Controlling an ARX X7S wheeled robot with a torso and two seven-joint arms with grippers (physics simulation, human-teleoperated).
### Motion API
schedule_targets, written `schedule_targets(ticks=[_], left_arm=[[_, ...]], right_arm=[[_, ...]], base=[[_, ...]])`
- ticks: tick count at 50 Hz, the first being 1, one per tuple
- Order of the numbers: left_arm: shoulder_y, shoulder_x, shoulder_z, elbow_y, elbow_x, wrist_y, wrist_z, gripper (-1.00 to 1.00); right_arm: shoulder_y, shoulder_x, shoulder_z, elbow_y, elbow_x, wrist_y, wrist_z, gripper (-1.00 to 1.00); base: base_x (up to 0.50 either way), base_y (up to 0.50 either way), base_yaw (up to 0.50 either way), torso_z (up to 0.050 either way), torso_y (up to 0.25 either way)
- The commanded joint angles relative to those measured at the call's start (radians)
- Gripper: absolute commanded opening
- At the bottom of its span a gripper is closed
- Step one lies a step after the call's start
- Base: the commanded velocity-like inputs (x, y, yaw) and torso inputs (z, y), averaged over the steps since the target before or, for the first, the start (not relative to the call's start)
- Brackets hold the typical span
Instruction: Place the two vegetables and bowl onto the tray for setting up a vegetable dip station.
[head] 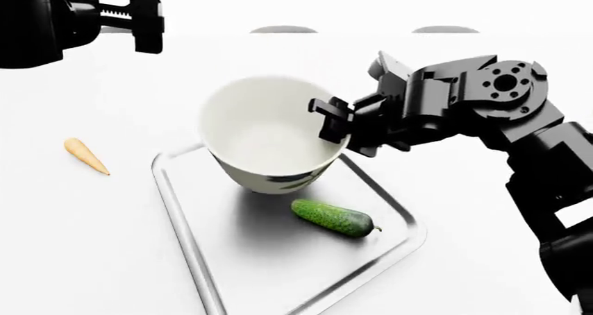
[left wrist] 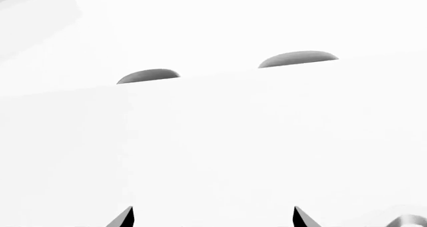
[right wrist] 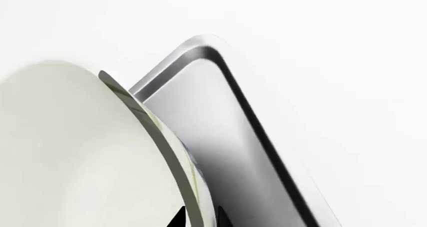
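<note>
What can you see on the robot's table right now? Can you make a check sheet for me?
Surface: plain white table, brightly lit.
Tray: silver tray lies flat in front of the robot.
Bowl: bowl is over the tray's far part, tilted; whether it rests on the tray cannot be told.
Cucumber: cucumber lies on the tray, near the bowl.
Carrot: carrot lies on the table, off the tray.
Clutter: nothing seen.
End effectors: right end effector pinches the bowl's rim; left end effector is raised, open and empty.
Cables: nothing seen.
Surroundings: three grey dome shapes at the table's far edge; otherwise white.
</note>
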Motion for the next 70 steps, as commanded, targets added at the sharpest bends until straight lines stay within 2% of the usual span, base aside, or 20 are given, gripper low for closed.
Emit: schedule_targets(ticks=[1,25,26,32,35,43,49,54,55,56,57,58,60,62,64,66,70], left_arm=[[0.012,-0.007,-0.001,0.003,-0.01,0.008,-0.005,1.0],[0.023,-0.013,-0.007,0.014,-0.035,0.013,-0.022,1.0],[0.022,-0.015,0.0,0.017,-0.036,0.005,-0.024,1.0],[0.013,-0.011,0.001,0.005,-0.038,0.003,-0.032,1.0],[-0.002,-0.003,0.014,-0.007,-0.034,0.006,-0.026,1.0],[0.008,0.003,0.003,-0.03,-0.042,0.012,-0.037,1.0],[-0.003,0.002,0.005,-0.039,-0.052,-0.032,-0.072,1.0],[-0.034,0.031,-0.081,-0.159,-0.085,-0.141,-0.236,1.0],[-0.036,0.037,-0.155,-0.201,-0.182,-0.152,-0.336,1.0],[-0.039,0.032,-0.156,-0.219,-0.246,-0.152,-0.402,1.0],[-0.037,0.042,-0.222,-0.287,-0.336,-0.151,-0.526,1.0],[-0.029,0.05,-0.276,-0.296,-0.367,-0.137,-0.617,1.0],[-0.024,0.069,-0.32,-0.33,-0.386,-0.106,-0.685,1.0],[-0.015,0.093,-0.334,-0.35,-0.387,-0.067,-0.701,1.0],[-0.027,0.107,-0.284,-0.395,-0.337,-0.022,-0.632,1.0],[-0.027,0.121,-0.288,-0.421,-0.325,0.015,-0.633,1.0],[-0.038,0.154,-0.24,-0.486,-0.283,0.063,-0.544,1.0]], right_arm=[[0.003,-0.028,-0.013,0.046,-0.028,0.009,-0.013,-1.0],[0.018,-0.038,-0.03,0.062,-0.049,0.041,-0.06,-1.0],[0.022,-0.027,-0.014,0.047,-0.034,0.034,-0.053,1.0],[0.081,0.053,0.039,-0.101,0.07,0.044,0.132,1.0],[0.183,0.1,0.081,-0.178,0.159,0.052,0.267,1.0],[0.33,0.198,0.203,-0.375,0.326,-0.023,0.434,1.0],[0.378,0.287,0.225,-0.487,0.396,-0.063,0.571,1.0],[0.394,0.332,0.221,-0.54,0.427,-0.069,0.639,1.0],[0.398,0.345,0.223,-0.549,0.439,-0.068,0.649,1.0],[0.399,0.351,0.226,-0.556,0.438,-0.076,0.654,1.0],[0.402,0.359,0.226,-0.559,0.438,-0.074,0.66,1.0],[0.403,0.363,0.227,-0.564,0.438,-0.079,0.665,1.0],[0.406,0.372,0.226,-0.576,0.443,-0.077,0.676,1.0],[0.41,0.383,0.228,-0.584,0.446,-0.076,0.683,1.0],[0.409,0.397,0.231,-0.596,0.45,-0.078,0.689,1.0],[0.404,0.409,0.234,-0.606,0.445,-0.089,0.693,1.0],[0.39,0.434,0.241,-0.625,0.435,-0.094,0.685,1.0]], base=[[0.0,0.0,0.0,0.0,0.0],[0.0,0.0,0.0,0.0,0.0],[0.0,0.0,0.0,0.0,0.0],[0.0,0.0,0.0,0.0,0.0],[0.0,0.0,0.0,0.0,0.0],[0.0,0.0,0.0,0.0,0.0],[0.0,0.0,0.0,0.0,0.0],[0.0,0.0,0.0,0.0,0.0],[0.0,0.0,0.0,0.0,0.0],[0.0,0.0,0.0,0.0,0.0],[0.0,0.0,0.0,0.0,0.0],[0.0,0.0,0.0,0.0,0.0],[0.0,0.0,0.0,0.0,0.0],[0.0,0.0,0.0,0.0,0.0],[0.0,0.0,0.0,0.0,0.0],[0.0,0.0,0.0,0.0,0.0],[0.0,0.0,0.0,0.0,0.0]])
